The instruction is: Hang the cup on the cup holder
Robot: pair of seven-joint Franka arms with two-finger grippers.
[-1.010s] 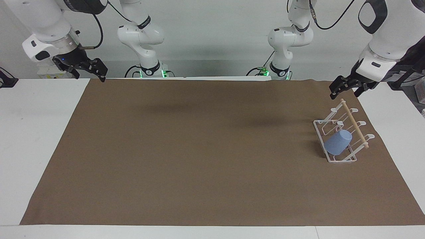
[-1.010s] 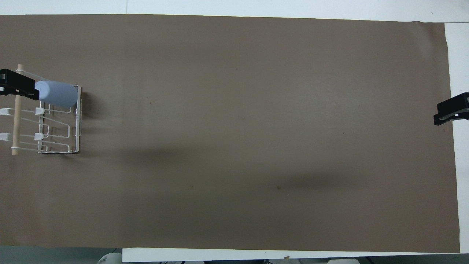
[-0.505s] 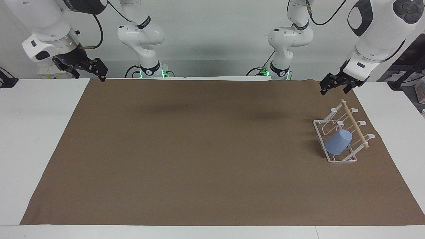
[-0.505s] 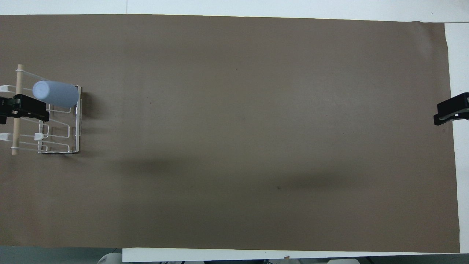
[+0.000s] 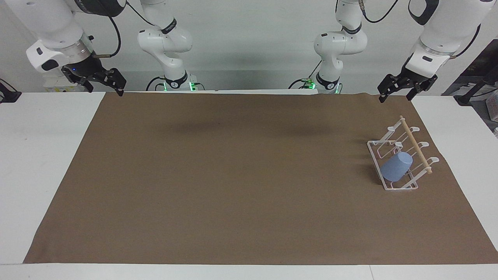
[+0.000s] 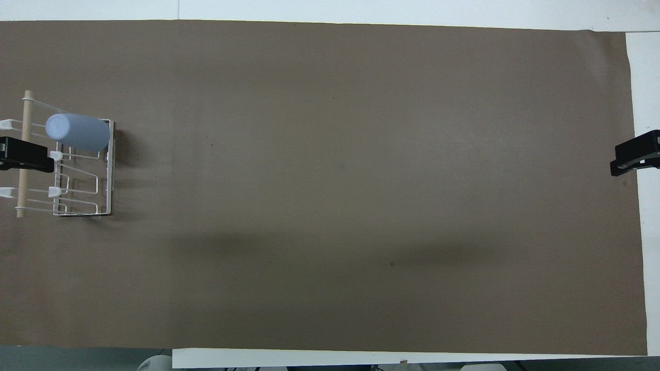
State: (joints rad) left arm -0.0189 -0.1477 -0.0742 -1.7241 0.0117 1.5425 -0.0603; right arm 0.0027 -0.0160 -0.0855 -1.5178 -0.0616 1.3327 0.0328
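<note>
It was a robotics lab: two white arms (image 5: 165,42) stood bolted at a bare counter (image 5: 42,155) under brown paper (image 5: 233,175).

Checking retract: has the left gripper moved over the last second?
Yes. The left gripper has moved level over the cup holder, toward the robots' edge of the table; the cup stays on it.

Left gripper (image 5: 396,94) moved level high above the cup holder (image 5: 400,159) toward the robots' edge of the brown mat (image 5: 241,179), now well apart from the rack's dowel, jaws spread and empty as before.
</note>
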